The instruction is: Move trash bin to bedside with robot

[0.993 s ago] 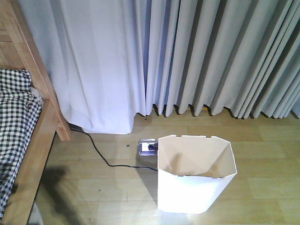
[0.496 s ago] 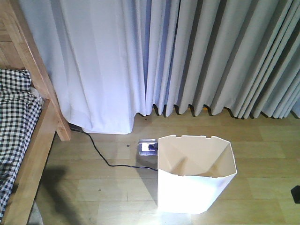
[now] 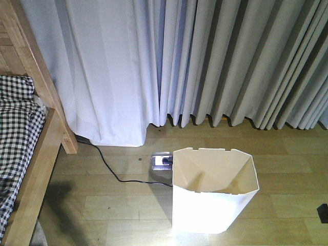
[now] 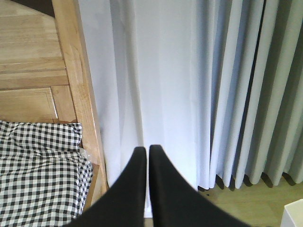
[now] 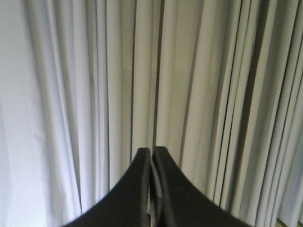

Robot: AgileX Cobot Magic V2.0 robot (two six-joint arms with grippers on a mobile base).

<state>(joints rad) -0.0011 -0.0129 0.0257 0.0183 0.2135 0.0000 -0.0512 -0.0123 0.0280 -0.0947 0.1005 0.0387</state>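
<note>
- Front-facing view: the white trash bin (image 3: 213, 188) stands upright and open-topped on the wooden floor (image 3: 287, 154), well apart from the bed (image 3: 25, 154) at the left edge.
- Left wrist view: left gripper (image 4: 144, 156) with fingers closed together on nothing, aimed at the curtain (image 4: 189, 85) beside the bed frame (image 4: 75, 85); a corner of the bin shows at lower right.
- Right wrist view: right gripper (image 5: 151, 156) likewise closed and empty, facing curtain folds only.
- Step in hand, as judged: neither gripper is at the bin; the bin lies short of the bedside, so reaching its rim would call for parted fingers.
- Obstacles: a power strip (image 3: 161, 160) just behind the bin and its black cable (image 3: 110, 166) cross the floor between bin and bed.
</note>
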